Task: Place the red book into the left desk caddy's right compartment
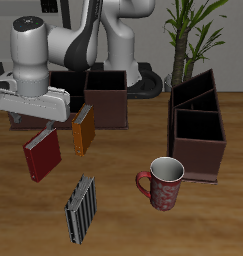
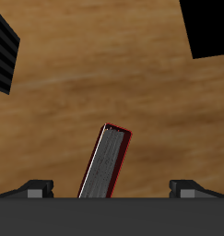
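The red book (image 1: 42, 153) stands upright on the wooden counter (image 1: 123, 220), spine vertical, its long axis running up and down with a slight lean; in the wrist view its pale page edges (image 2: 106, 164) face up at the camera. The tool (image 1: 40, 125) hangs just above the book, fingers spread wide to either side and holding nothing. Beside the red book stands an orange book (image 1: 84, 129); nearer the front edge stands a striped book (image 1: 81, 208). The left desk caddy (image 1: 198, 135) sits behind the red book, its right compartment (image 1: 199, 132) dark inside. A potted plant (image 1: 188, 35) rises behind the right caddy.
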